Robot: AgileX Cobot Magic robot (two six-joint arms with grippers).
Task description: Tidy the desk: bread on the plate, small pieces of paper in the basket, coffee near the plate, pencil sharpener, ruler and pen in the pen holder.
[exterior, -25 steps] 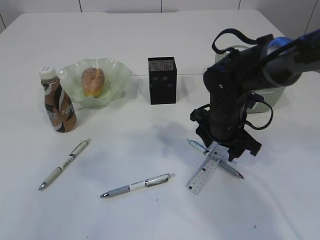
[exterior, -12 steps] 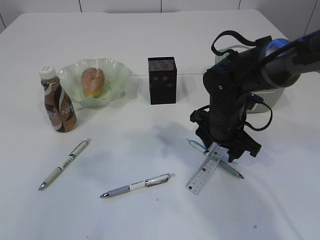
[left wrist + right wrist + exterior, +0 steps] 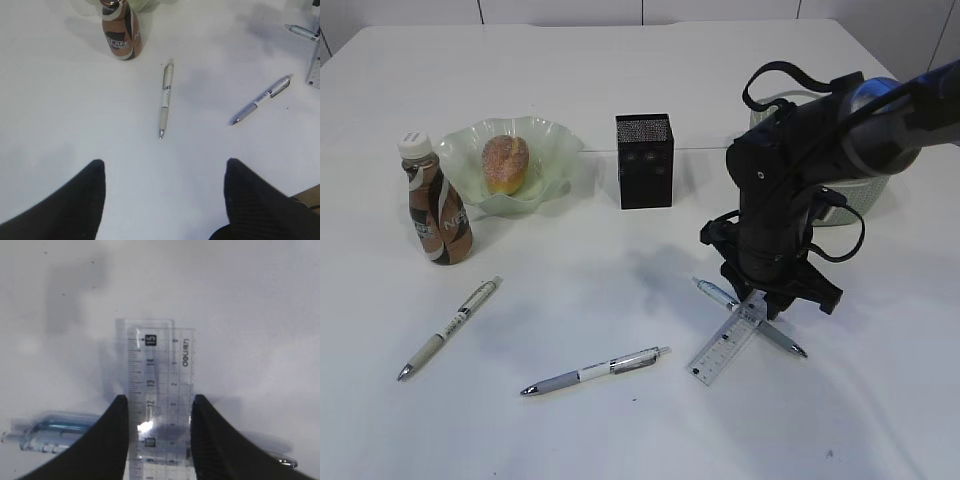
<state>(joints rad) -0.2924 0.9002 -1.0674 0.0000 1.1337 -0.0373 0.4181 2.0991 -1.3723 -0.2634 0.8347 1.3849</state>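
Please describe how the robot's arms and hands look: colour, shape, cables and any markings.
The right arm is black, bulky and matte, with a blue band near the upper right edge and black cables looping above and beside it. Its right hand has two black tapered fingers. The left hand shows two wide, dark, rounded fingers with a ribbed texture. No markings are visible.

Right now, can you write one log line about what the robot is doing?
right claw: shut on ruler | ruler: crossing blue pen | left claw: open, holding nothing | pen holder: not reached
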